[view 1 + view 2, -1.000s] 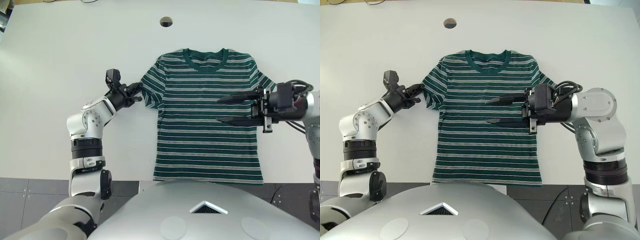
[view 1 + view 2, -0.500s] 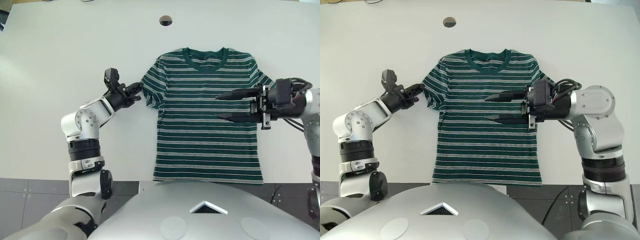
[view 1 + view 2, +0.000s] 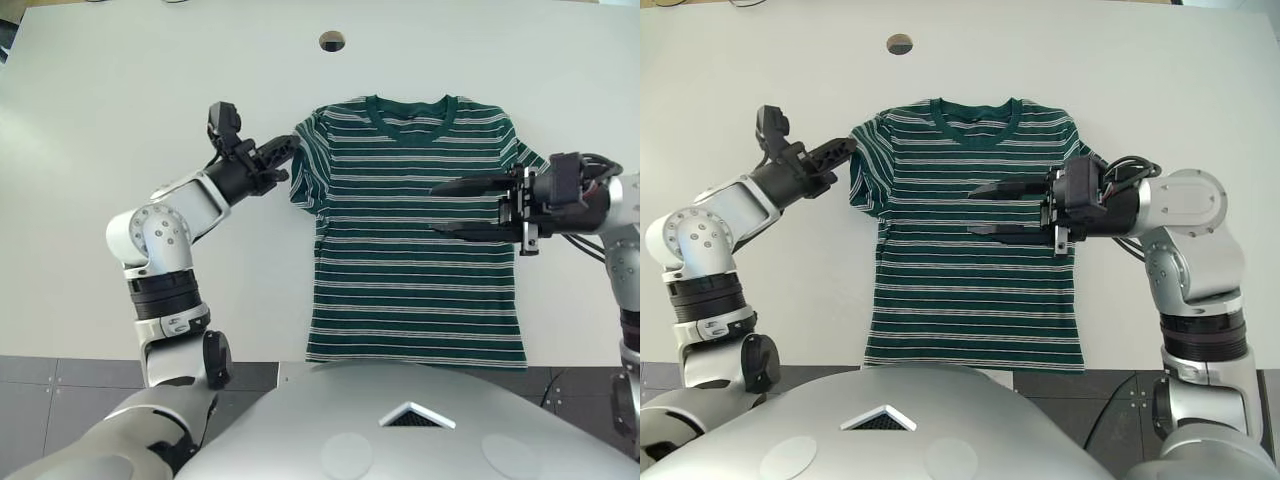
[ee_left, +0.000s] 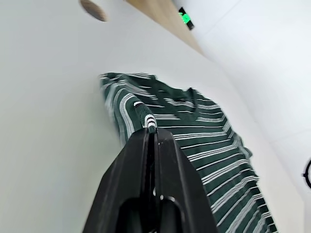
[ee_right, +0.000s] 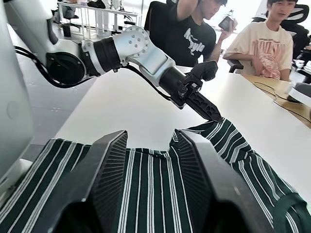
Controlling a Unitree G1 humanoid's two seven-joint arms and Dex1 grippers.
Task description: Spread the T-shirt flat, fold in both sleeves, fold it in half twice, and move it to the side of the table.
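I had the left pincer point(image 3: 283, 150) clenched on the sleeve hem point(image 4: 144, 112) of the T-shirt point(image 3: 415, 270), which I judged limp and light, with the right pincer point(image 3: 437, 207) released above its chest.

- Big white table point(image 3: 150, 90) with a matte top, under soft, even light.
- There's a round hole point(image 3: 332, 42) in the top near the far edge, looks like a cable port.
- The floor point(image 3: 60, 375) past the near edge is dark grey tiles with pale seams.
- Left wrist view: a wooden strip point(image 4: 160, 19) runs beyond the table, with a small green lit sign point(image 4: 184, 16) and a plain white wall point(image 4: 262, 58).
- Right wrist view: a black office chair point(image 5: 154, 14) and a pale rack point(image 5: 97, 12) in the room behind.
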